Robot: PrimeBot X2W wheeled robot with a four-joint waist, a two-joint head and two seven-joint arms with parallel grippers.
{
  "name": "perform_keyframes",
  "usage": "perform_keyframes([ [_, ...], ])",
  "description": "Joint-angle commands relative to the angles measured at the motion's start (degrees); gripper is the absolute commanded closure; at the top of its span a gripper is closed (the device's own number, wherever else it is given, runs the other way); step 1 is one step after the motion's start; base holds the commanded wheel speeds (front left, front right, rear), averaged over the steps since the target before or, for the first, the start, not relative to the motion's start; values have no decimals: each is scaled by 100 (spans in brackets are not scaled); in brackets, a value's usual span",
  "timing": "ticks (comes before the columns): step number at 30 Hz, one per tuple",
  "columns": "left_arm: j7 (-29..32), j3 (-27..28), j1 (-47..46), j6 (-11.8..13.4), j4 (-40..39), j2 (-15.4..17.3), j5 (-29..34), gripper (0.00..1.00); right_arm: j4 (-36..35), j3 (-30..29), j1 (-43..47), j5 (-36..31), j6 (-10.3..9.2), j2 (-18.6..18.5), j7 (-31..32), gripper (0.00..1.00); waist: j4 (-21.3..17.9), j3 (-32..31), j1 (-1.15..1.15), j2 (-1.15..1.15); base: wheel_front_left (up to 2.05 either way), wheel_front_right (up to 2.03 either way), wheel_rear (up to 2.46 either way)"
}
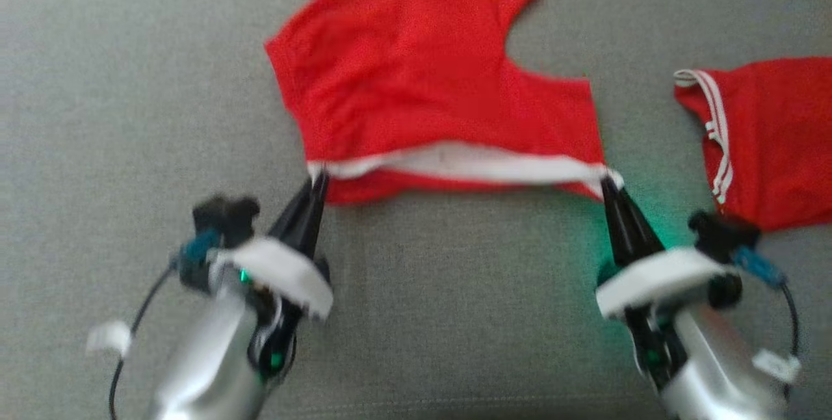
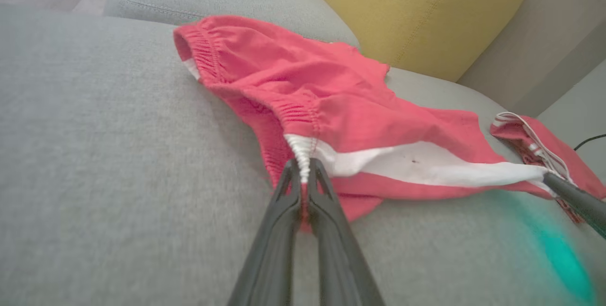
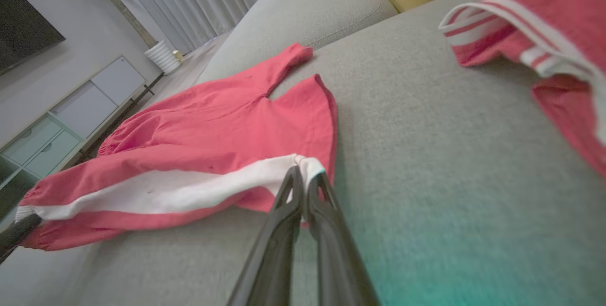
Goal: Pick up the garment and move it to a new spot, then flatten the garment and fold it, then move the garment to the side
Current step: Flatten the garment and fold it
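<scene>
My left gripper (image 1: 318, 181) is pinched shut on the left end of the white band (image 1: 468, 165) of the red garment (image 1: 422, 75). The garment lies spread on the grey sofa cushion (image 1: 455, 290) ahead of me. My right gripper (image 1: 608, 181) is clamped on the band's right end. Further right, apart, lies what looks like a second red piece (image 1: 767, 140) with white stripes, though it is blurred.

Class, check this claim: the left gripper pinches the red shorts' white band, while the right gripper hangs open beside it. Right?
Not quite. The right gripper is also shut on the white band, at its other end; the right wrist view shows it.
</scene>
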Motion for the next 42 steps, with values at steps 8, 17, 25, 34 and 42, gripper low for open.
perform_keyframes([
  [8,252,267,1773,623,-2201,618,20,100,-2948,-1195,2319,-843,39,294,1591,100,163,-642,0,0,0,0,0],
  [17,859,391,3014,1250,-3962,981,-172,100,-5128,-1684,3978,-1075,39,485,2958,100,185,-888,0,0,0,0,0],
  [25,1065,427,3148,1383,-4373,1055,-263,100,-5428,-1838,3847,-1058,39,488,3081,100,216,-886,0,0,0,0,0],
  [34,1276,520,1926,942,-3781,959,-548,100,-4368,-1673,1675,-1258,39,362,3085,100,496,-213,0,0,0,0,0],
  [42,1300,500,576,496,-2811,617,-751,100,-2818,-1419,-375,-1130,39,-33,2801,100,860,460,0,0,0,0,0],
])
